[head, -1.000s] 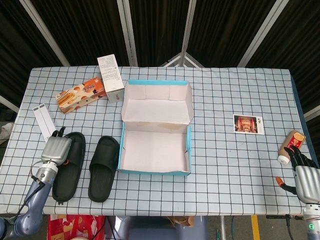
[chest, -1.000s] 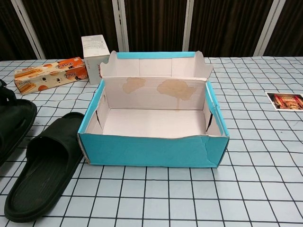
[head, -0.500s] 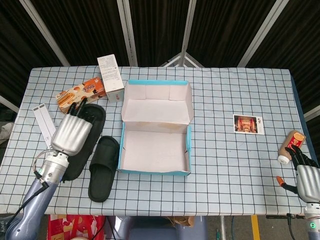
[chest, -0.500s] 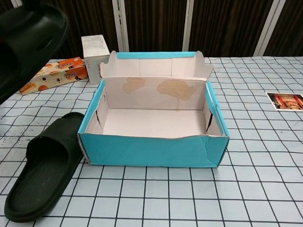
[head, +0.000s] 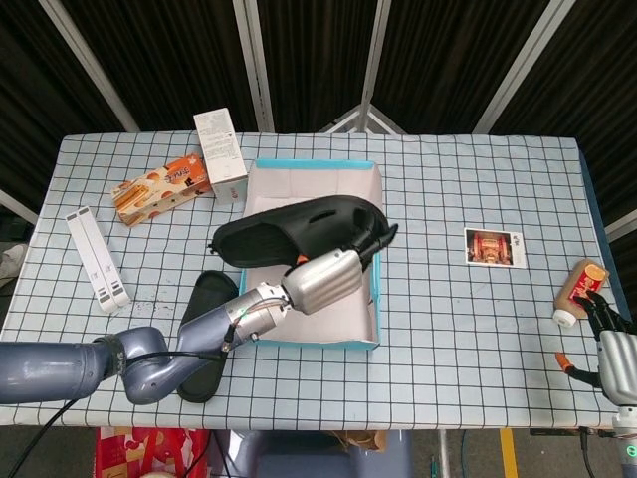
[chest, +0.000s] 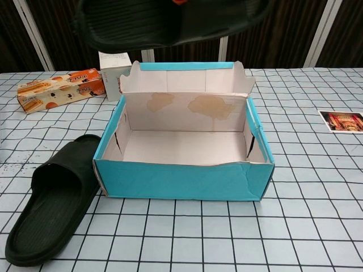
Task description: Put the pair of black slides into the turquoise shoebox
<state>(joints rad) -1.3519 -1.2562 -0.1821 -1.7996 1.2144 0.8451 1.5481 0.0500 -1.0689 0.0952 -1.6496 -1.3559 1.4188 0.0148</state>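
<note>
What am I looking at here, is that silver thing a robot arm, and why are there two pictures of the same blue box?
Yes. It is a two-armed robot at a table with a checked cloth, steered by a person. One picture comes from a camera on its head, looking down; the other from its chest, looking across.

The silver left hand holds one black rubber slide in the air above the open turquoise cardboard shoebox. The other black slide lies on the cloth to the left of the box. The right hand waits at the table's right edge, holding nothing.

Also on the cloth: an orange snack carton, a white carton, a photo card and a small brown bottle.
</note>
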